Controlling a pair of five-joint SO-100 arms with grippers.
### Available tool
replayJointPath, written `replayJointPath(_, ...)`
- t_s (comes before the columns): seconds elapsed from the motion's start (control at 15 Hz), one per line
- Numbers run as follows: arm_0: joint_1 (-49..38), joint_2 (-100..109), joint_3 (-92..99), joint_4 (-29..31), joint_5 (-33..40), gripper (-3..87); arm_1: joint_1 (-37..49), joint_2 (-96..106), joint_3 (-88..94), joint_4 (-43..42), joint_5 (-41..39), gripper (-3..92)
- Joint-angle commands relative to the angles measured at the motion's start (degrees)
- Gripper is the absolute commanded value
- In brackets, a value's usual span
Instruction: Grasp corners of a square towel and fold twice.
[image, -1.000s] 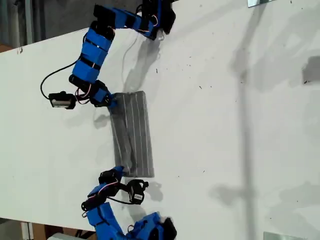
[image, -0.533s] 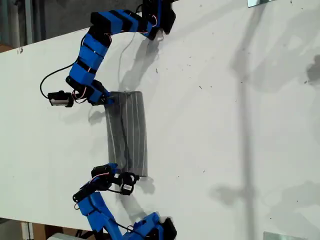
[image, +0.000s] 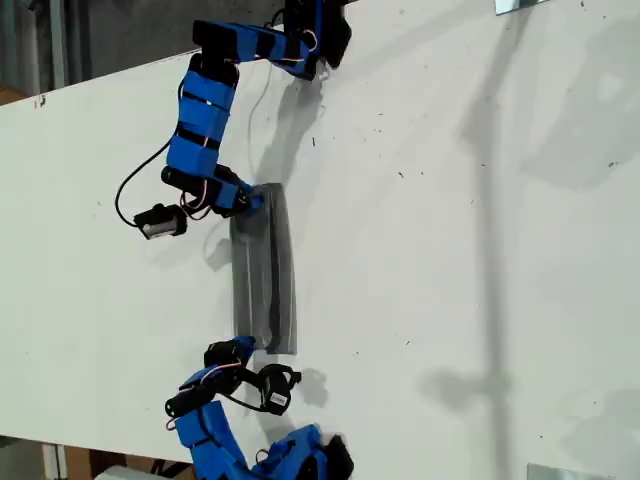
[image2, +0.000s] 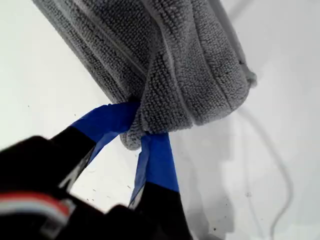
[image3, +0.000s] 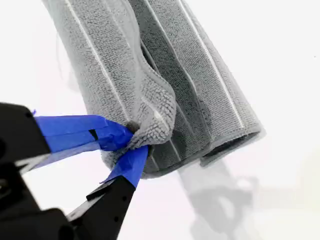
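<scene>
Since half a second ago the towel (image: 262, 270) has drawn into a narrower strip and shifted toward the exterior view's right, along with the upper arm (image: 205, 110). We see one white table (image: 450, 250), its far edges cut off, with the single grey striped towel lying folded along it between two blue arms; the lower arm (image: 215, 430) runs out of frame at the bottom. We cannot match either arm to a wrist camera. My first gripper (image2: 140, 132) is clamped on a bunched towel end, and my second gripper (image3: 132, 142) pinches a folded edge. The corners themselves are buried in the cloth, so the layers held cannot be counted.
</scene>
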Motion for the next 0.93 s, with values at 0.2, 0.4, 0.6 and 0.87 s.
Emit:
replayJointPath(0.2,0.4,5.6,7.2,-2.5,1.0,0.0,-0.2,4.0,3.5,-1.7,1.0,-0.1)
replayJointPath(0.4,1.0,6.0,9.4,-3.5,1.1,0.1,-1.0,3.6,3.6,-1.7,1.1,-0.1)
replayJointPath(0.6,2.3,7.9,4.9,2.8,2.9,20.7,-2.5,4.7,3.7,-0.7,1.7,23.0)
replayJointPath(0.87,4.7,12.5,-7.1,15.6,3.8,27.2,-3.1,9.1,3.7,1.1,2.5,25.7)
